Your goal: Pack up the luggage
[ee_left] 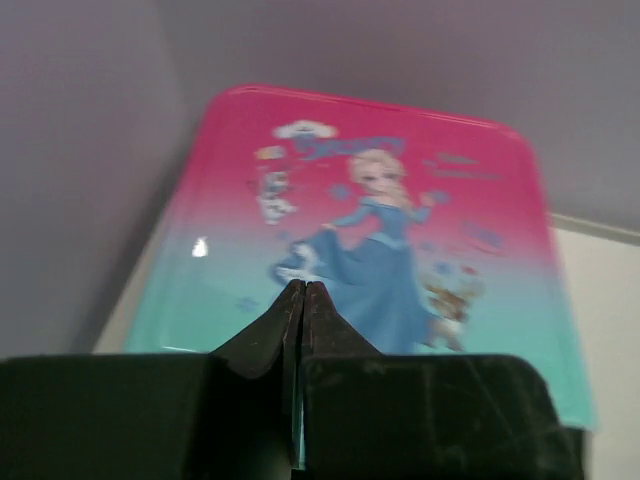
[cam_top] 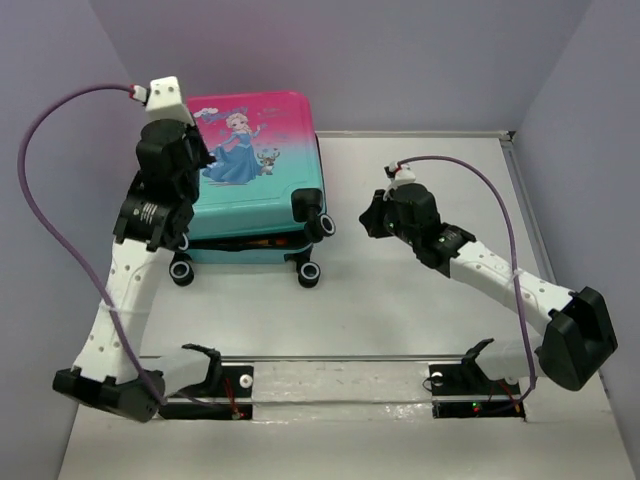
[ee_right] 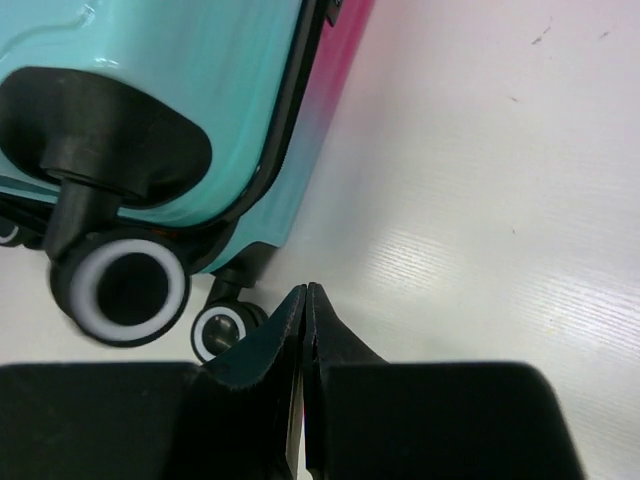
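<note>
- The luggage (cam_top: 255,170) lies flat at the far left of the table (cam_top: 420,300), with a gap between lid and base along its near edge. A push off-centre would likely slide the shell or pinch whatever sits in that gap.
- The left gripper (ee_left: 303,295), fingers pressed together and empty, hovers over the printed lid, wrist nearly level.
- The right gripper (ee_right: 305,300), closed on nothing, sits low just beside the 2 right-hand wheels (ee_right: 130,288), its arm stretched in from the right.
</note>
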Tool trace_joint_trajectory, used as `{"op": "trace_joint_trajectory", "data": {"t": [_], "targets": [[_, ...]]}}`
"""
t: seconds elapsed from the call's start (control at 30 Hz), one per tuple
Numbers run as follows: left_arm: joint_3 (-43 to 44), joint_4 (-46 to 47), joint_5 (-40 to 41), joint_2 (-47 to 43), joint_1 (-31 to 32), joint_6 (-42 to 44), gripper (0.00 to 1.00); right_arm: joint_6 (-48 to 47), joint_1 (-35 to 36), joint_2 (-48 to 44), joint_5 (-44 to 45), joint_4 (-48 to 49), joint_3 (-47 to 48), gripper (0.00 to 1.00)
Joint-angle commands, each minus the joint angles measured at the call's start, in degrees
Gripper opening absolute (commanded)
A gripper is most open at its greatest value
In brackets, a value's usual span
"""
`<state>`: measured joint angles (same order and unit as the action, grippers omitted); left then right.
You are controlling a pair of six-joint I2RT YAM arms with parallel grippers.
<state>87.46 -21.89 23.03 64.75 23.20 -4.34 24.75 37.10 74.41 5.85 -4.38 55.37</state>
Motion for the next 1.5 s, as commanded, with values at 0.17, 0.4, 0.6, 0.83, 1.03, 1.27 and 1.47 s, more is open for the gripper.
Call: {"op": "trace_joint_trajectory", "data": {"t": [0.17, 0.4, 0.6, 0.83, 1.03, 1.27, 1.47], "targets": [[-1.77, 2.11, -8.18, 13.45, -31.54, -12.53, 0.06, -2.69, -0.28, 3.28, 0.57, 2.09, 0.7, 0.07], [-1.42, 3.08, -2.55, 22.87, -36.9, -12.8, 0.06, -3.75, -0.28, 3.2, -0.57, 3.32, -1.14, 0.07], [-4.13, 3.15, -5.97, 29.47, -38.58, -12.27, 0.06, -4.36, -0.8, 1.09, -0.84, 3.77, -2.82, 0.07], [-9.77, 2.48, -12.22, 34.55, -37.71, -9.9, 0.06, -3.75, -0.8, 0.39, -1.18, 3.77, -2.82, 0.07], [-13.01, 1.15, -10.81, 38.78, -29.2, -8.32, 0.06, -3.48, -2.47, -4.09, -0.75, 3.68, -4.13, 0.07], [-23.99, 7.82, -29.16, 28.62, -15.23, -15.42, 0.06, -4.01, -8.61, -10.68, -0.39, -0.62, -6.24, 0.07], [-27.52, 8.44, -31.29, 11.48, -9.14, -21.41, 0.06, -3.92, -11.0, -14.12, 1.71, -4.4, -6.59, 0.07]]}}
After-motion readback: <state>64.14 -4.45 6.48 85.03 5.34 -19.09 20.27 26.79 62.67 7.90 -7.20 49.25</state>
